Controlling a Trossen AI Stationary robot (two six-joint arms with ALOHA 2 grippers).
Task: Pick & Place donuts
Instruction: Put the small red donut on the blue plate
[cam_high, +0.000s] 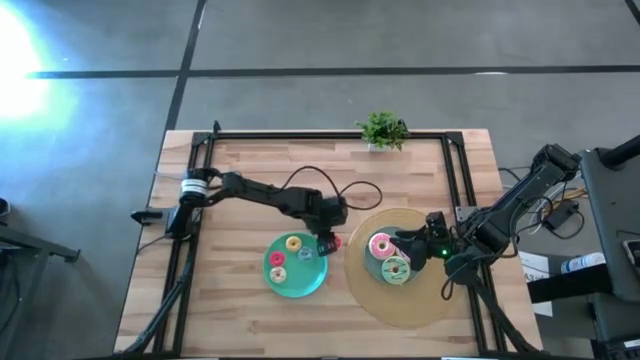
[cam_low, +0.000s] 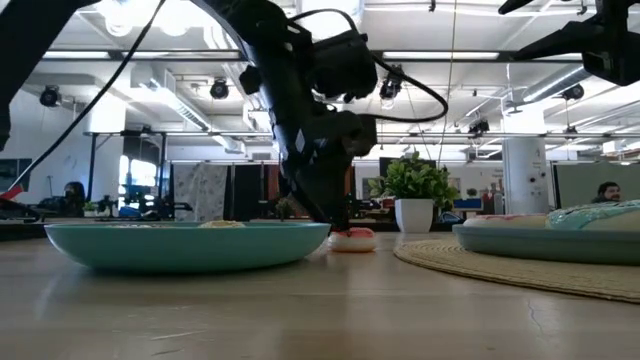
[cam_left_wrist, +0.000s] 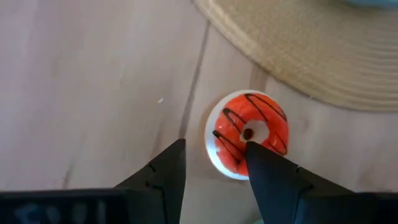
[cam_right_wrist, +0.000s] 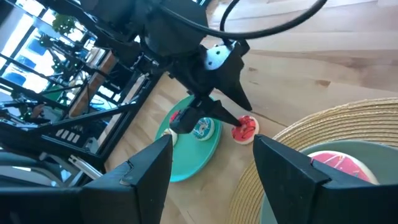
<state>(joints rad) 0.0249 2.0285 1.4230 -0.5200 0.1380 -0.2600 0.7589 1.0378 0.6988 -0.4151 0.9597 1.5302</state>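
Your left gripper (cam_left_wrist: 214, 165) stands open over the red donut (cam_left_wrist: 249, 132) on bare wood between plate (cam_high: 312, 283) and mat (cam_high: 400, 305), one finger at its hole. Farther off, your right gripper (cam_high: 418, 245) waits open above the mat's donuts (cam_high: 388, 256).

Small red donut (cam_left_wrist: 249, 134) with dark stripes and a white base lies flat on the wood, between the teal plate and the woven mat. Yellow (cam_high: 293, 243), red (cam_high: 277, 274) and bluish (cam_high: 307, 254) small donuts lie on that plate. Pink donut (cam_high: 380, 245) and green donut (cam_high: 395, 268) lie flat, side by side, on the other plate.
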